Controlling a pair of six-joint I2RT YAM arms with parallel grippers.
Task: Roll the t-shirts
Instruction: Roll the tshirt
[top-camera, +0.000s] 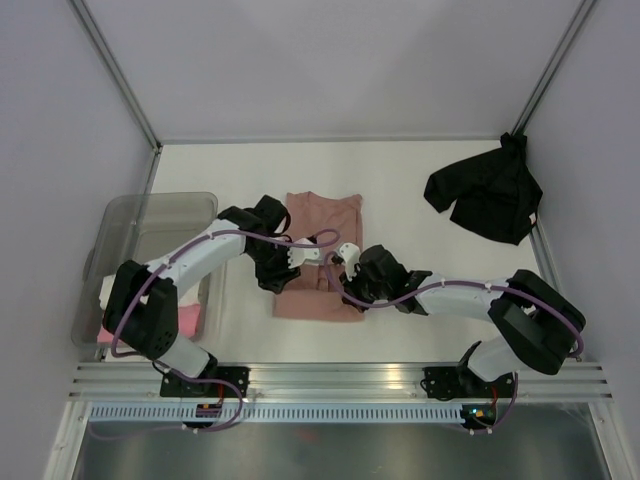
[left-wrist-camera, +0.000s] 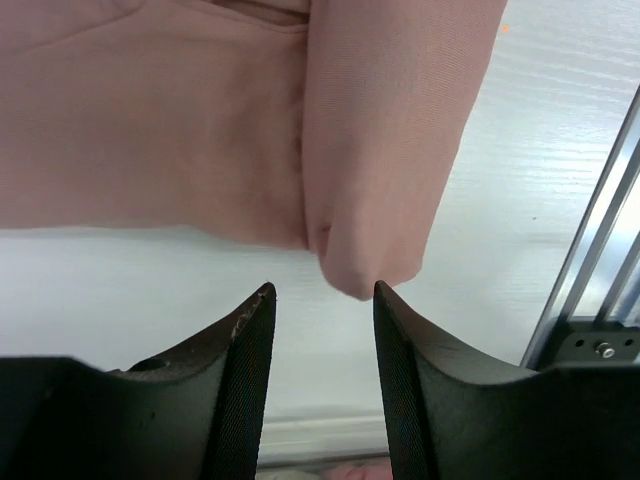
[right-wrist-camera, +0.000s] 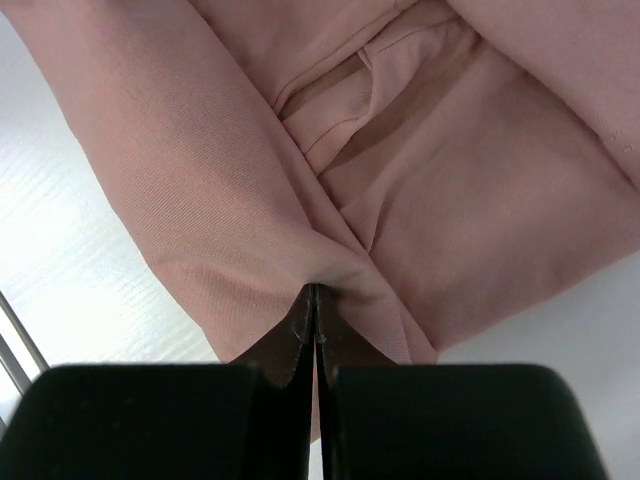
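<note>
A salmon-pink t-shirt (top-camera: 322, 222) lies flat mid-table, folded into a long strip. My left gripper (top-camera: 299, 257) is over its left edge. In the left wrist view that gripper (left-wrist-camera: 320, 292) stands open, and a folded corner of the pink t-shirt (left-wrist-camera: 370, 150) ends right at the fingertips (left-wrist-camera: 385, 300), ungripped. My right gripper (top-camera: 343, 272) is at the strip's near right part. The right wrist view shows it (right-wrist-camera: 316, 292) shut, pinching a fold of the pink t-shirt (right-wrist-camera: 230, 200). A crumpled black t-shirt (top-camera: 487, 195) lies at the back right.
A translucent grey bin (top-camera: 160, 202) stands at the left edge, with a bright-pink rolled t-shirt (top-camera: 187, 318) at its near end. An aluminium rail (top-camera: 340, 378) runs along the table's near edge. Walls close the table on the left, back and right.
</note>
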